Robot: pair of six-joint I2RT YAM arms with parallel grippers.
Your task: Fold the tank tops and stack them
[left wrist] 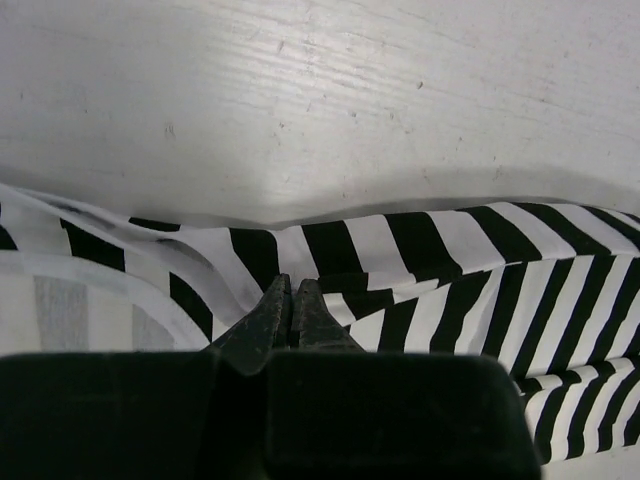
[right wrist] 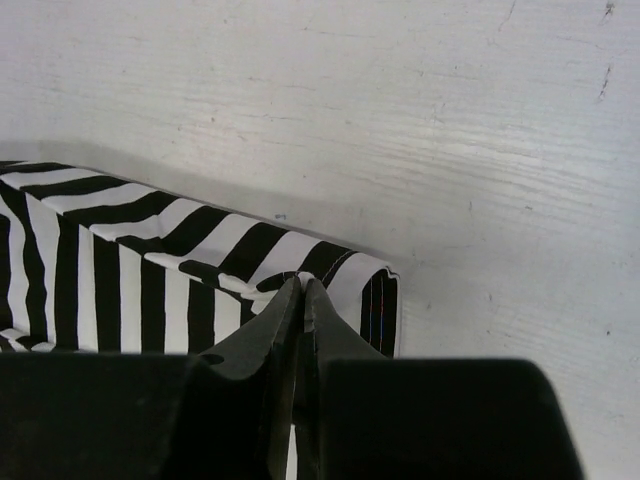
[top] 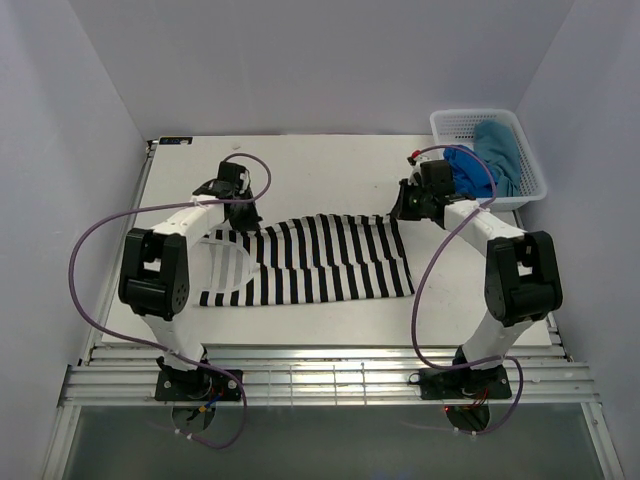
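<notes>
Right now my left fingers (left wrist: pixel 285 300) are pressed tip to tip with a pinch of the striped tank top (left wrist: pixel 450 240) caught between them, on its far edge towards the left end, where the cloth bunches into a soft ridge and a paler, thinner layer shows beside it. My right fingers (right wrist: pixel 292 300) are likewise clamped together on the same garment, at its far right corner, where the hem folds over and ends just beside bare bench. From above, both sets of fingers, left (top: pixel 243 218) and right (top: pixel 405 208), reach down to that far edge, one at each end, and the striped tank top (top: pixel 320 260) lies spread on the white bench (top: pixel 320 165) between my two arms, its stripes running from far to near. My left arm crosses over its left end and hides part of it. Beyond my right wrist, at the far right corner of the bench, stands a white mesh basket (top: pixel 470 122). The royal blue top (top: pixel 462 170) spills over the basket's near left side, and the teal top (top: pixel 500 150) lies heaped inside it, touching the blue one, both well apart from the striped one.
</notes>
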